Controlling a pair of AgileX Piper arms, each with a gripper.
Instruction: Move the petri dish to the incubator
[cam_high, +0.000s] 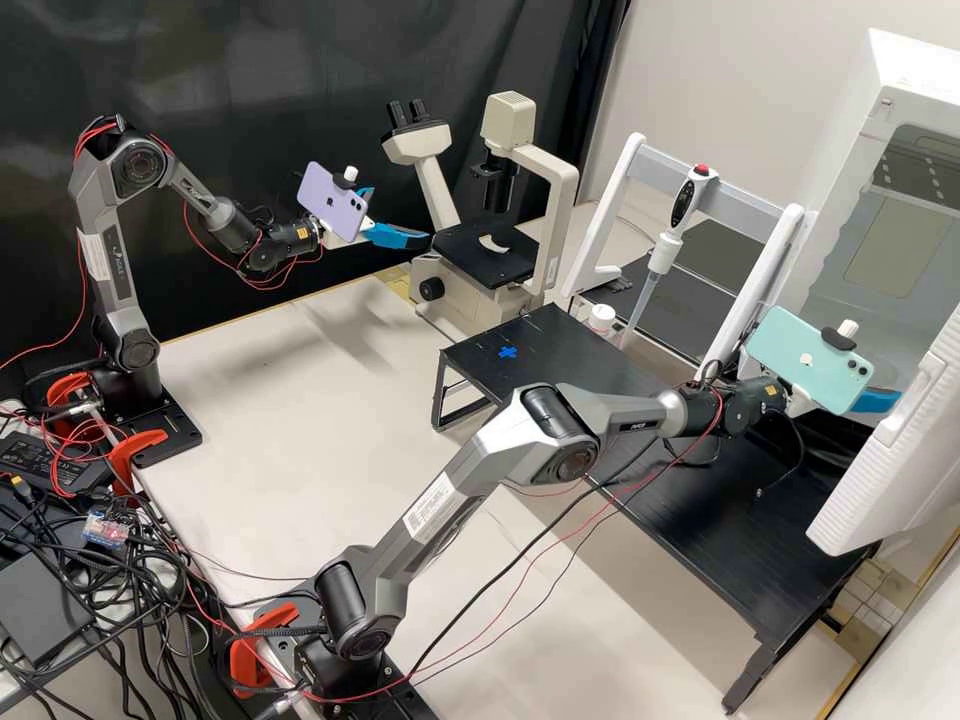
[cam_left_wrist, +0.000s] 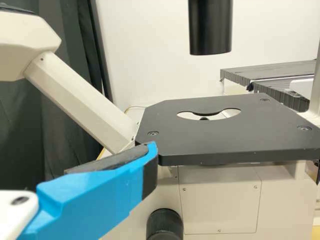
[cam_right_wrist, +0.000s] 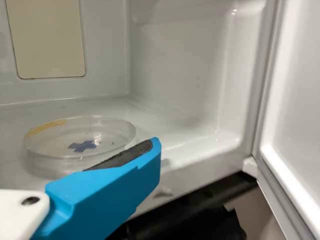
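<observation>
Already on the incubator (cam_right_wrist: 220, 100) floor lies the petri dish (cam_right_wrist: 50, 160), flat, round and shallow, see-through with faint glints along its rim. A yellowish strip (cam_right_wrist: 46, 127) curves along part of that rim, and a blue cross (cam_right_wrist: 82, 146) shows near the middle; whether the cross is on the dish or beneath it, I cannot tell. Smooth, glossy white walls with rounded corners surround it, with a beige panel (cam_right_wrist: 47, 40) in one of them, and the ribbed white door (cam_high: 890, 450) stands open.

The right hand (cam_high: 875, 401) is open just beside the dish, one blue finger (cam_right_wrist: 107, 192) lined with a dark, rough-looking pad (cam_right_wrist: 125, 155) that overlaps the dish's edge in the right wrist view. Whether they touch, I cannot tell.

Further out, a black stand (cam_high: 560, 350) with a wood-like grain bears another blue cross (cam_high: 508, 352) of tape. Behind it, a pipette (cam_high: 660, 250) with a red button hangs on a white and grey frame (cam_high: 740, 185).

The left hand (cam_high: 400, 220) is open and empty by the cream microscope (cam_high: 555, 215), whose flat black plate (cam_left_wrist: 220, 137) has cut corners. Both arms carry white labels, their print too small to tell, above the pale table (cam_high: 300, 400).
</observation>
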